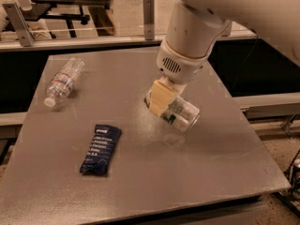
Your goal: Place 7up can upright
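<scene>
The gripper [168, 107], right of the worktop's [140, 182] centre, has its jaws clamped around the tilted 7up can [183, 116], whose green label print is unreadable.

Grey tabletop [140, 186], metal rail [93, 41] behind, pale floor [129, 6], dark chair base [70, 18] beyond.

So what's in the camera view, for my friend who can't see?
The robot's tool grips the 7up can, tilted, over a grey table. A clear water bottle lies at the far left, and a dark blue snack bar wrapper lies nearer the front.
</scene>
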`<act>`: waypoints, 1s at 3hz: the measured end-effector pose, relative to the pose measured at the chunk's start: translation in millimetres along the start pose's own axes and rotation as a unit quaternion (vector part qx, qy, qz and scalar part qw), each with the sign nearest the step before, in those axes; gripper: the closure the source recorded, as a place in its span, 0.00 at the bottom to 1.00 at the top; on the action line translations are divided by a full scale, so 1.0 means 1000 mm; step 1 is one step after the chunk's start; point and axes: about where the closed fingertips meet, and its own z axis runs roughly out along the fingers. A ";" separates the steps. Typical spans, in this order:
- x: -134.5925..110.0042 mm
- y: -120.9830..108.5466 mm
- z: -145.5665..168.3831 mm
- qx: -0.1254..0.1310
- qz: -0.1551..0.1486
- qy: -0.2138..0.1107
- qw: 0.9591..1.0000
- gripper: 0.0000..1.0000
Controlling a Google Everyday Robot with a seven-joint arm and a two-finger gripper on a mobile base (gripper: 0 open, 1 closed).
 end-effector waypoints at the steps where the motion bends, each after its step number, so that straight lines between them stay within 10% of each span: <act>1: -0.017 -0.003 -0.024 -0.024 -0.042 -0.097 0.994 1.00; 3: -0.026 -0.008 -0.038 -0.070 -0.084 -0.260 0.959 1.00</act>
